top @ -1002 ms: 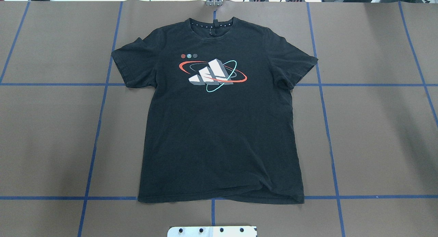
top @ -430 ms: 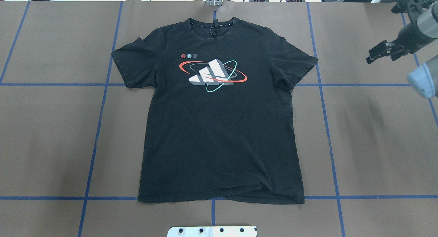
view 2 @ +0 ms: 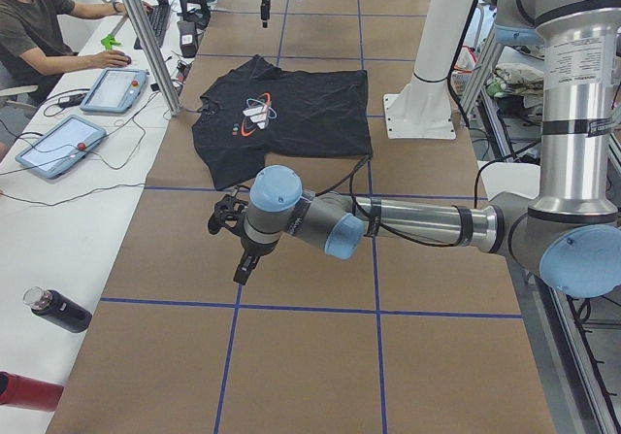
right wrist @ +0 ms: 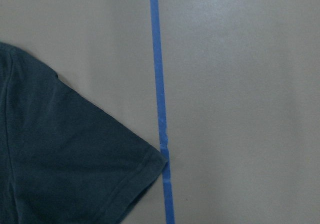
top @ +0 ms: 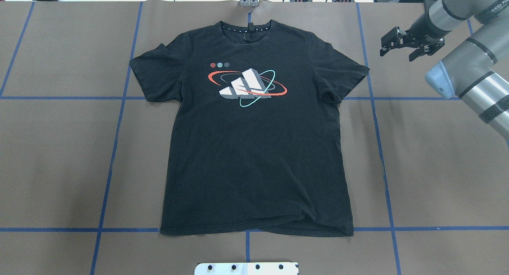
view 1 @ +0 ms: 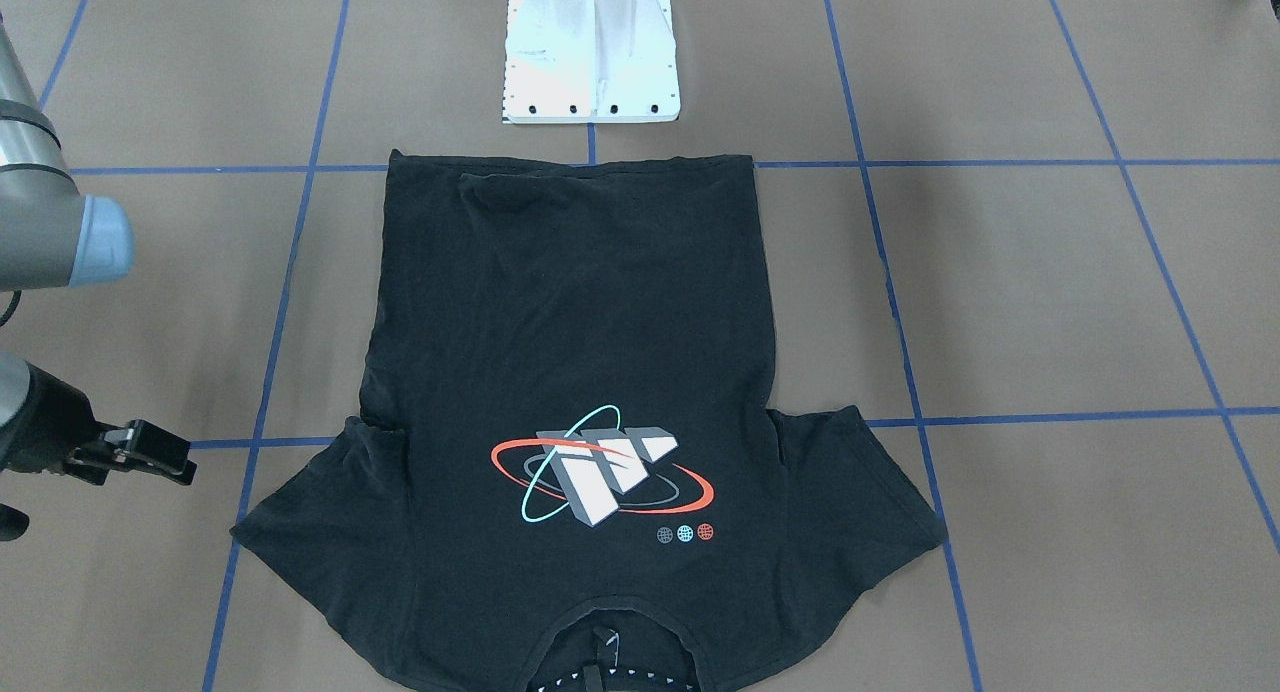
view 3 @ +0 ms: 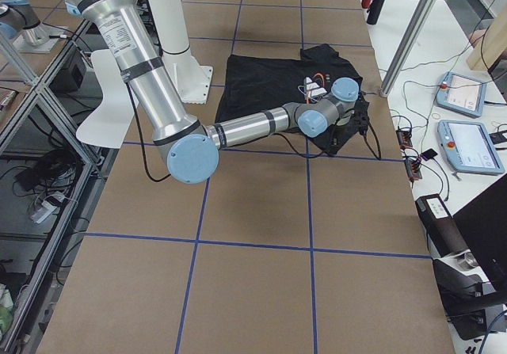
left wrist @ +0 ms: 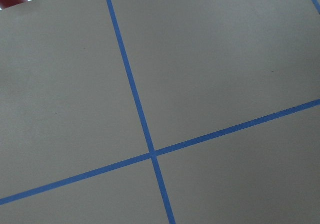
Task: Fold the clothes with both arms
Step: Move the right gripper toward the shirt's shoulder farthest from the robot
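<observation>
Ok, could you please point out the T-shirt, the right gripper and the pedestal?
T-shirt (top: 254, 155), overhead view, plain front below print.
Right gripper (top: 397, 54), overhead view, between its fingertips.
Pedestal (view 1: 560, 87), front-facing view, base plate.

Only txt, on right arm near view edge: maybe "EED 7…" — blurred, partly cut off.
</observation>
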Motion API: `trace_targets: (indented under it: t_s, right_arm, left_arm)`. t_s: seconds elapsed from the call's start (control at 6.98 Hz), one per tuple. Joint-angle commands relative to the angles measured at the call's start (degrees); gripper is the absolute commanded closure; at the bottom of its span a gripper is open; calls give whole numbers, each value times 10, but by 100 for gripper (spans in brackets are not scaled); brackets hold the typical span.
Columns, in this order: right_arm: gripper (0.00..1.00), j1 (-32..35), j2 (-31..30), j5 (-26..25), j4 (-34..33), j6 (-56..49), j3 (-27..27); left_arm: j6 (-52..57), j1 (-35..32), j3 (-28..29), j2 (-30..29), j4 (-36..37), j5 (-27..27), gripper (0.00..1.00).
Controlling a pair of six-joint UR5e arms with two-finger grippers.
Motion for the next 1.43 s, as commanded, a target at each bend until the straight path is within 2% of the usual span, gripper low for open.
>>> trace_targets:
  t_s: [0.0,0.29,0.43,0.86,1.29]
  right_arm:
    - [4,-12,10,-28,131,100,-74]
    - [4,-48,10,-87,132,101,-77]
    - [8,-59,10,-99,132,101,-77]
    - [21,-71,10,-113,130,100,-83]
    - [24,-73,13,-123,129,99,-88]
  left_arm:
    - [-2,0,-6,0,0,-1,0]
    - [-1,0,-8,0,-1,-2,0]
    - [0,0,-8,0,-1,-2,0]
    - [1,0,-8,0,-3,-2,0]
    - [0,0,-8,0,-9,-2,0]
